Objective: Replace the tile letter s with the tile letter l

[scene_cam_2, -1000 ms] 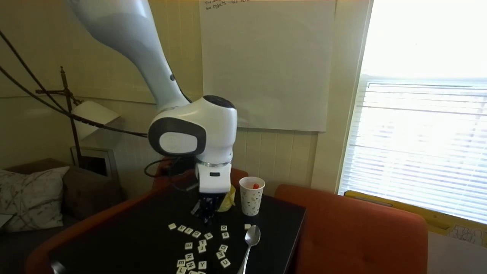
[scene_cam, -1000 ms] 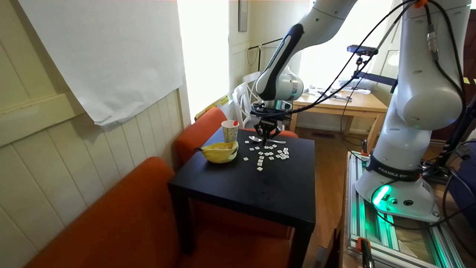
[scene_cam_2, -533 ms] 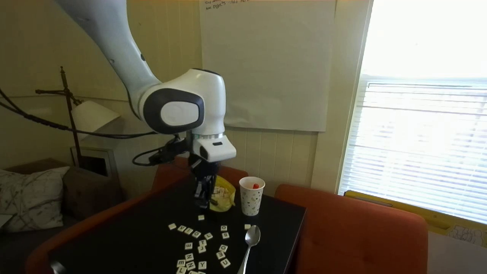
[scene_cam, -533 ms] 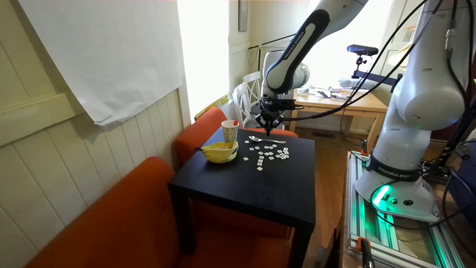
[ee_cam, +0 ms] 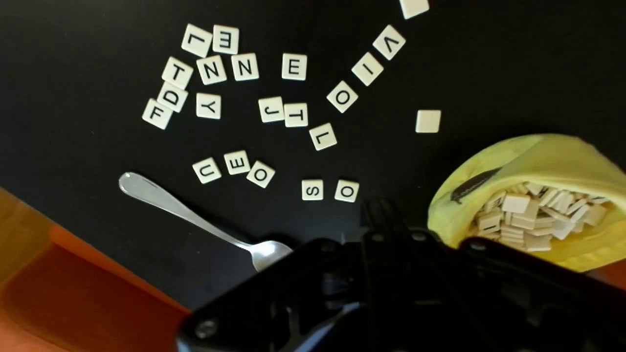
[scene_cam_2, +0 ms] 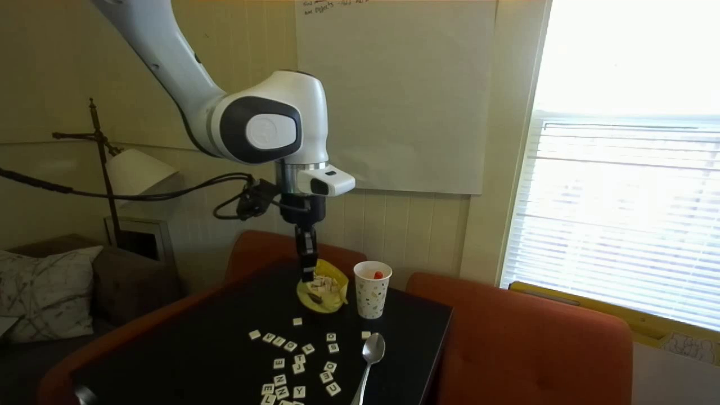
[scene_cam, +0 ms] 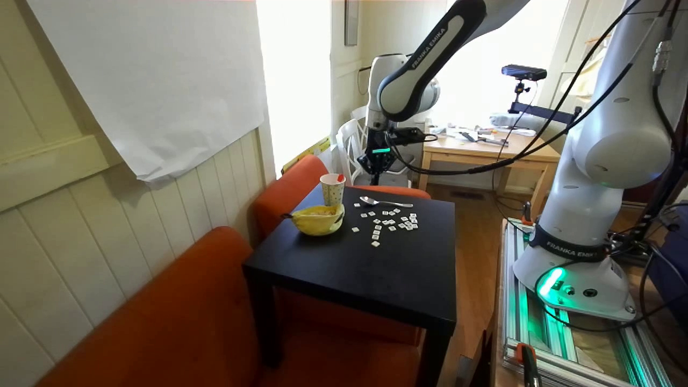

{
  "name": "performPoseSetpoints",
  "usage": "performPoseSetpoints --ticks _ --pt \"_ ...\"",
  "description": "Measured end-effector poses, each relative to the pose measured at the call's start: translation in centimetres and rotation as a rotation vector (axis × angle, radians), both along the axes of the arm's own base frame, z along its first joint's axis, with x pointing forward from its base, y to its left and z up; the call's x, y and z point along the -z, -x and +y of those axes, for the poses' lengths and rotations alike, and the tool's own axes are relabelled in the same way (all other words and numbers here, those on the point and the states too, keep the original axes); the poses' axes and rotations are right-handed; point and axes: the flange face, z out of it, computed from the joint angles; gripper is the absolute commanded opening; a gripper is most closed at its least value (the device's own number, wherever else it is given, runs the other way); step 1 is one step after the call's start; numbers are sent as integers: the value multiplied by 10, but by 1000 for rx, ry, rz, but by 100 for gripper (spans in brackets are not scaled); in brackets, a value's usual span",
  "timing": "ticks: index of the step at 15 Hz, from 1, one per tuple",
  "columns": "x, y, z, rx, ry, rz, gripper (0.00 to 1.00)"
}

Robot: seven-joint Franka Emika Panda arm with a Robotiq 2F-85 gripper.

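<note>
the gripper (ee_cam: 380, 207) hangs empty, jaws together; in the wrist view the s tile (ee_cam: 312, 190) lies left of it, the nearer l tile (ee_cam: 323, 136) farther up.

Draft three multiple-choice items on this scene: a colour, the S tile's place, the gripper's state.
1. What colour is the pouch? A blue; B red; C yellow.
2. Where does the S tile lie? A beside an O tile; B on the spoon; C against the pouch.
3. How is the gripper? A half open; B shut; C wide open.
Key: 1 C, it shows yellow in every view; 2 A, the wrist view shows them side by side; 3 B, no gap shows between its jaws.
</note>
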Motion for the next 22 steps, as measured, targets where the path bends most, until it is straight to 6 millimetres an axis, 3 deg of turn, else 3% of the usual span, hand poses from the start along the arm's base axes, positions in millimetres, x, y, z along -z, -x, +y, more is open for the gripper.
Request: performPoseSetpoints --ticks 4,10,16,22 --pt "1 -7 2 -212 9 -6 1" --pt "4 -8 1 -331 34 2 0" --pt "10 -3 -15 -645 74 28 0" --pt "41 -5 -17 -966 86 52 0"
